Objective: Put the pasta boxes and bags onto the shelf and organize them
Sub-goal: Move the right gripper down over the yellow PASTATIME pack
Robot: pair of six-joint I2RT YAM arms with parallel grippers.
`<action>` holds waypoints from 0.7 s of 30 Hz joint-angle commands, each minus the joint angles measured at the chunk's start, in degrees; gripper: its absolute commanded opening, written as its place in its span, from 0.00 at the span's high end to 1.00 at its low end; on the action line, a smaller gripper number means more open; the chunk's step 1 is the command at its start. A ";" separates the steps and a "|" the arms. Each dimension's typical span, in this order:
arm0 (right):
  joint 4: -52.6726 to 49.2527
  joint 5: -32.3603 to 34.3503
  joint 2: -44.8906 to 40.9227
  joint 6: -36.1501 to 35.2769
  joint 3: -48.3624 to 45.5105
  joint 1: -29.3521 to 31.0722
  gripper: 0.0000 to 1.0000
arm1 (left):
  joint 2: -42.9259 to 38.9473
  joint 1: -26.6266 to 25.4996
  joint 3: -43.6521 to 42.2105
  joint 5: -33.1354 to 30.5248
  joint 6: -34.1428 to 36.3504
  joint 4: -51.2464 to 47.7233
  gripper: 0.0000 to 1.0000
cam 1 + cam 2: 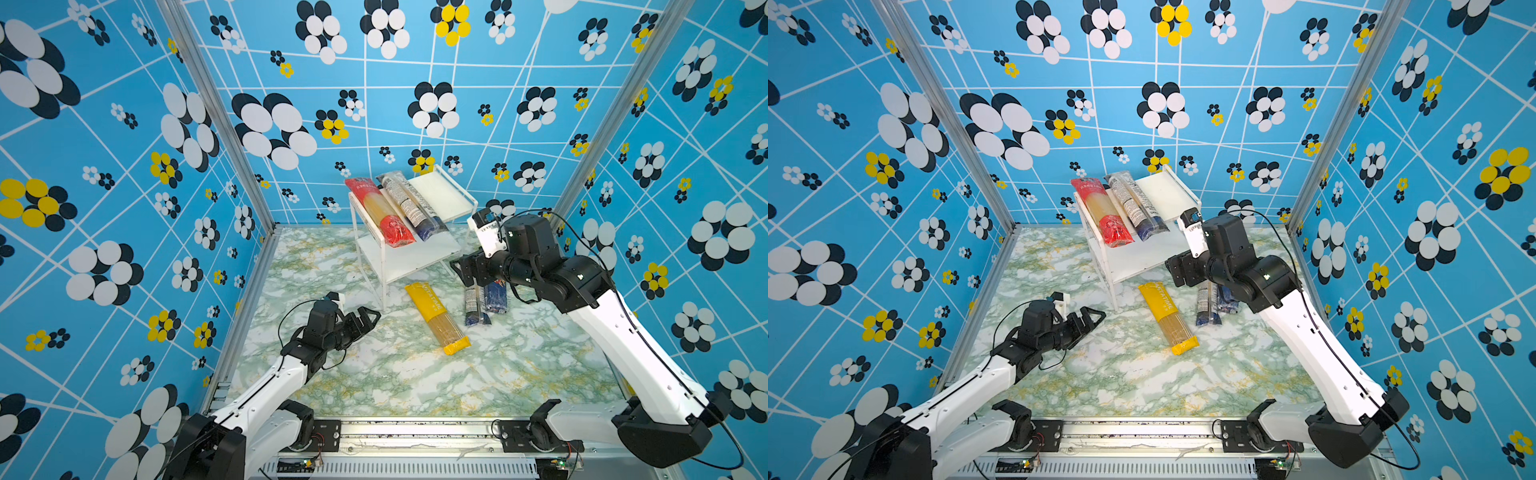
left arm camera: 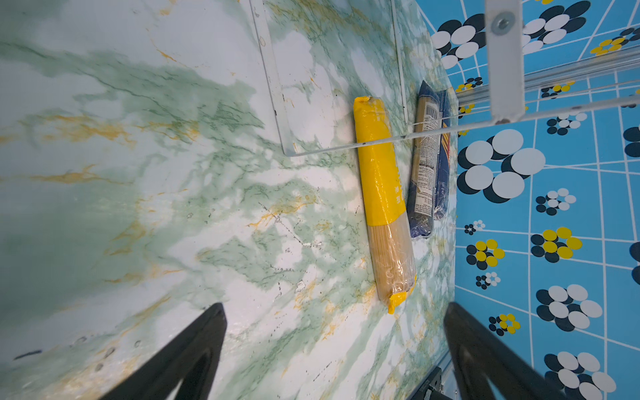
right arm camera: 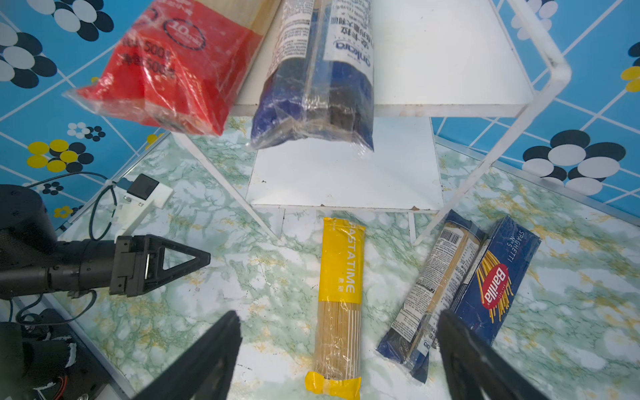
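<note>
Navy Barilla box, readable right-wrist only

- Both top views: I'm looking from high at the front, steeply down over the whole tabletop; near-identical framing.
- Left wrist: low, close, skimming the tabletop toward the yellow pack.
- Right wrist: higher, facing the shelf; shares that pack.

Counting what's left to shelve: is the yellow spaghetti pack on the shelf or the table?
On the table: the yellow pack lies flat on the marble, in front of the shelf.
</note>
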 commanded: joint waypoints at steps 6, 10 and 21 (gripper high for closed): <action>1.82 0.11 -6.30 2.74 -8.35 -0.18 0.09 | 1.74 -1.99 2.01 -1.95 -0.25 0.35 0.01; 1.79 -0.13 -8.89 3.07 -11.46 -0.20 0.09 | 2.18 -2.84 2.48 -2.05 -0.11 0.46 0.01; 2.43 -2.95 -15.51 7.29 -20.57 -0.19 0.09 | 2.81 -6.46 3.40 -3.43 -0.09 0.25 0.01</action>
